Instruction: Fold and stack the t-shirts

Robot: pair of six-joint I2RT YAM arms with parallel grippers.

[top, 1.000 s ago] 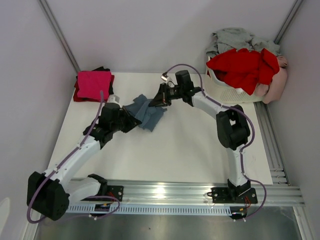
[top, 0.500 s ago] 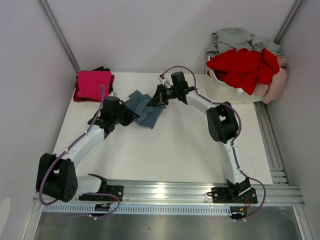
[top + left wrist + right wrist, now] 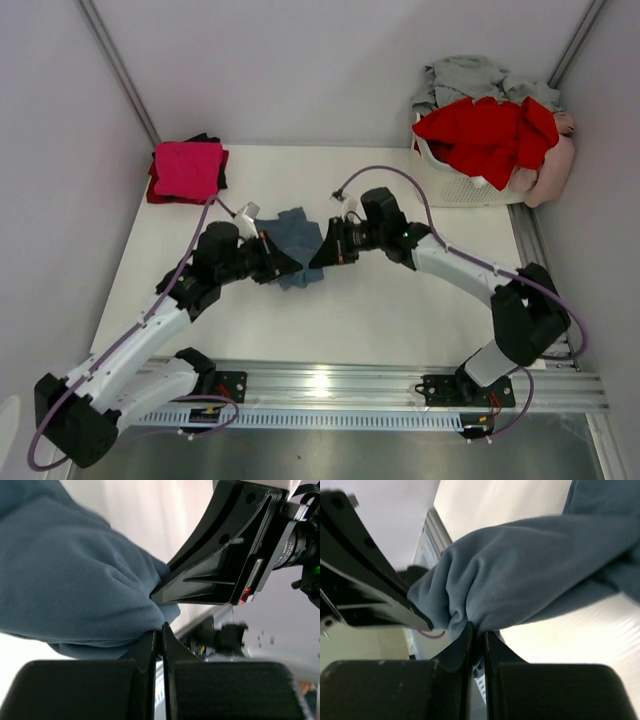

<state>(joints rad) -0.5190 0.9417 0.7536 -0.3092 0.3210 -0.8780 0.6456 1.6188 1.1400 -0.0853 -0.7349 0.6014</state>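
A bunched t-shirt (image 3: 296, 238) is held up over the middle of the table (image 3: 400, 310), with the left gripper (image 3: 288, 268) at its left and the right gripper (image 3: 319, 258) at its right, both touching its near edge. A stack of folded t-shirts (image 3: 187, 168) lies in the far left corner. At the far right corner stands a laundry basket (image 3: 450, 185) with a heap of t-shirts (image 3: 490, 130) in it, spilling over its rim.

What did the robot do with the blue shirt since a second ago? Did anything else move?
The left arm and right arm carried the blue-grey t-shirt toward the near edge of the table, their jaws staying shut on it. Nothing was newly grabbed or let go. The magenta t-shirt pile and the basket of clothes stayed where they were.
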